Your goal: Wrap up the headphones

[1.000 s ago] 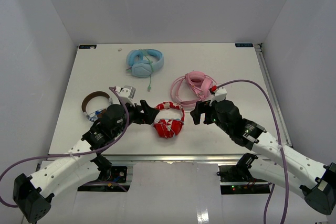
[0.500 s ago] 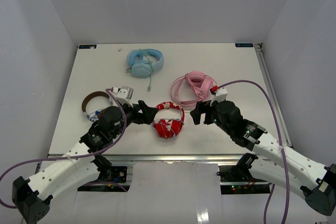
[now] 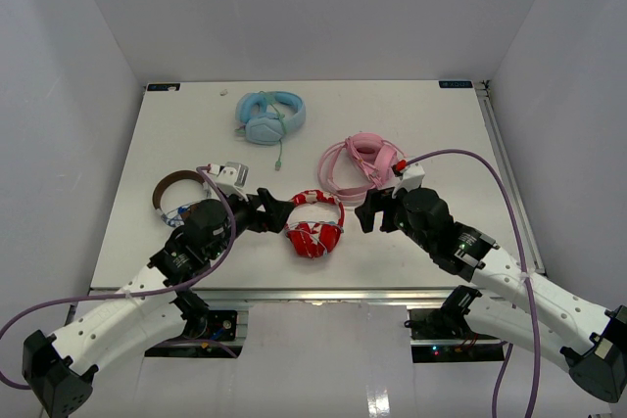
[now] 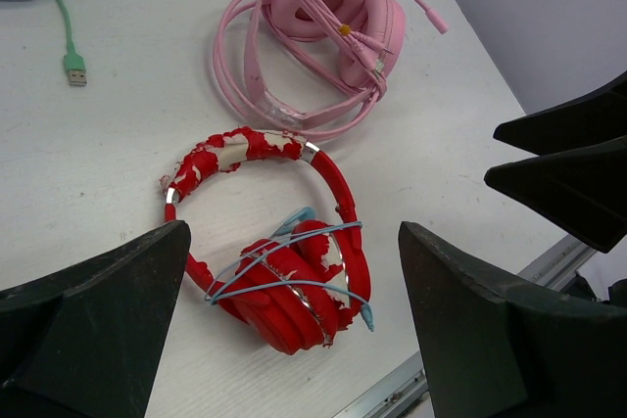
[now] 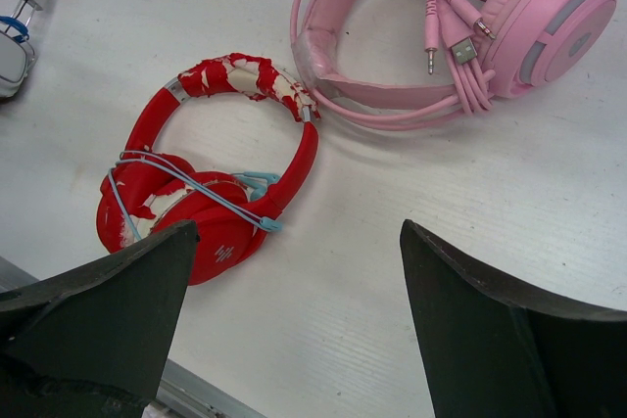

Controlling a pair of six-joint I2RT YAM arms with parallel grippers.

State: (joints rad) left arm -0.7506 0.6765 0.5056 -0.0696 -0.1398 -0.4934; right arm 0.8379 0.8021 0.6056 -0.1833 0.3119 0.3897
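Note:
The red headphones (image 3: pixel 314 225) lie flat near the table's front edge, headband toward the back. A thin pale-blue cable (image 4: pixel 294 283) is wound several times around the folded earcups, and its plug end sticks out at the side. They also show in the left wrist view (image 4: pixel 257 312) and in the right wrist view (image 5: pixel 217 245). My left gripper (image 3: pixel 278 212) is open and empty just left of them, above the table. My right gripper (image 3: pixel 363 210) is open and empty just right of them. Neither gripper touches the headphones.
Pink headphones (image 3: pixel 361 162) with a bundled pink cable lie close behind the red ones. Light-blue headphones (image 3: pixel 269 115) with a green USB plug (image 4: pixel 73 67) lie at the back. Brown-banded headphones (image 3: pixel 177 197) lie at the left. The table's metal front rail (image 3: pixel 323 294) runs just below the red headphones.
My left arm has hardly moved and is still just left of the red headphones. The right arm and the headphones have hardly moved.

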